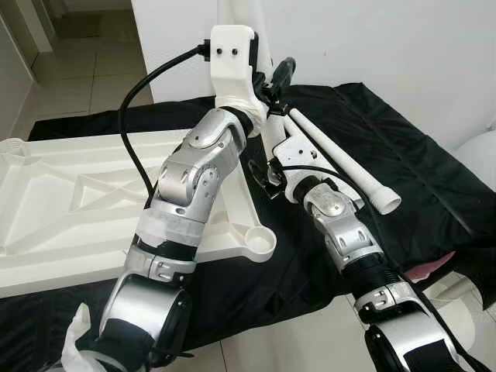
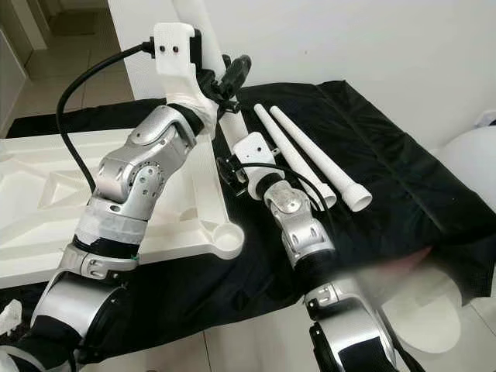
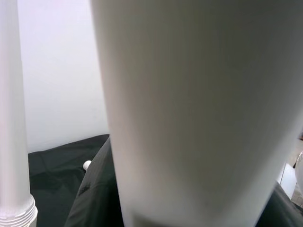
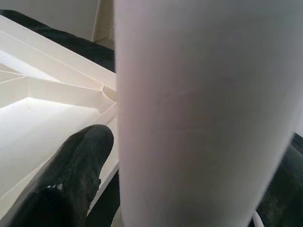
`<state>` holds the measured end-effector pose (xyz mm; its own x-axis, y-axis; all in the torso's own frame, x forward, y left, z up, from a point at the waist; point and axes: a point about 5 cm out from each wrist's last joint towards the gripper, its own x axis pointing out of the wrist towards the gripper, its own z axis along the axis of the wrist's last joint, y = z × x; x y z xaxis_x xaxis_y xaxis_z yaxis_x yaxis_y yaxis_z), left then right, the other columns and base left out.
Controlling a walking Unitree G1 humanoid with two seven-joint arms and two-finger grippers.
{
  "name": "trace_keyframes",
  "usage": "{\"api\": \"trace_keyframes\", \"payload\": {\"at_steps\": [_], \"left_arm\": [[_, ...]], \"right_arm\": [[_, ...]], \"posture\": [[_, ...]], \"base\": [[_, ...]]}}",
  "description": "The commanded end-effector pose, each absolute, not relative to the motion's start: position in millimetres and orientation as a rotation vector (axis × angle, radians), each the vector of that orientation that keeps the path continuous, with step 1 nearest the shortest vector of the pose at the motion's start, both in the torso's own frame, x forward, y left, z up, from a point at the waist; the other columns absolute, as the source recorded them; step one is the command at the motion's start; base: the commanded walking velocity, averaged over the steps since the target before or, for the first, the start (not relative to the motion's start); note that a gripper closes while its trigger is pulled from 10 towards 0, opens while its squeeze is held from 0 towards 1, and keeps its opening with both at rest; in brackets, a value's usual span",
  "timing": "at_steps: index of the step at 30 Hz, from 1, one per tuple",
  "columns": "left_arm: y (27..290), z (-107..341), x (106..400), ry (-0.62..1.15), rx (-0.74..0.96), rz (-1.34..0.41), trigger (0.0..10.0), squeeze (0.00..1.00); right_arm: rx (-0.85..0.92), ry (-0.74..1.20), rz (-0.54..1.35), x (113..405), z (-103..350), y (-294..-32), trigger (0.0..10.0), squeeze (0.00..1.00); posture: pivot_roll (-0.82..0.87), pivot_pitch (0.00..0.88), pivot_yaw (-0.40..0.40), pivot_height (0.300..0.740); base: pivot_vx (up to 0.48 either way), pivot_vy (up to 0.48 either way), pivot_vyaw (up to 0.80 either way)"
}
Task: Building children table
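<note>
We look down on a white tabletop [image 1: 77,209] lying upside down on a black cloth [image 1: 403,155] spread over a table on the tiled floor [image 1: 85,70], its ribbed underside facing up and a round leg socket [image 1: 260,242] at the corner nearest us.

A white table leg [image 2: 203,46] stands upright beside the right edge of the tabletop, rising out of the top of the picture against the white wall [image 1: 387,39]. Our left gripper [image 1: 275,81] is raised high beside this leg, one black finger [image 1: 284,71] showing just right of it; the left wrist view has the leg looming pale and blurred right in front of the lens, so we take it that the fingers are around it, though we cannot tell how tightly they have closed. Our right gripper [image 1: 271,159] sits lower on the same leg, just above the tabletop's rim. In the right wrist view a black fingertip [image 4: 71,175] lies close alongside the leg (touching or merely beside it, we cannot tell), and the other finger is hidden.

Two more spare legs [image 2: 306,159] lie side by side on the cloth to the right of our right arm, touching or nearly so, their wider threaded ends [image 2: 358,198] pointing toward us. A leg also appears at the edge of the left wrist view, threaded collar at its lower end.
</note>
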<state>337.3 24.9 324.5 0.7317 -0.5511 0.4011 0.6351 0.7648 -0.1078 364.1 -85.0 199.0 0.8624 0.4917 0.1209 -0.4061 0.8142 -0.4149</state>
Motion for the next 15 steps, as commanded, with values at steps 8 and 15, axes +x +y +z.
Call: {"api": "trace_keyframes", "payload": {"at_steps": [8,15], "left_arm": [[14,321,332,-0.339,-0.244,-0.704,10.0,0.00],[13,320,332,-0.340,-0.240,-0.693,10.0,0.00]], "right_arm": [[-0.405,-0.277,0.535,362,211,-73,10.0,0.00],[-0.386,-0.314,0.550,361,218,-70,8.0,0.00]], "posture": [[-0.03,0.025,-0.008,0.740],[-0.03,0.028,-0.006,0.740]], "base": [[0.000,0.000,0.00],[0.000,0.000,0.00]]}}
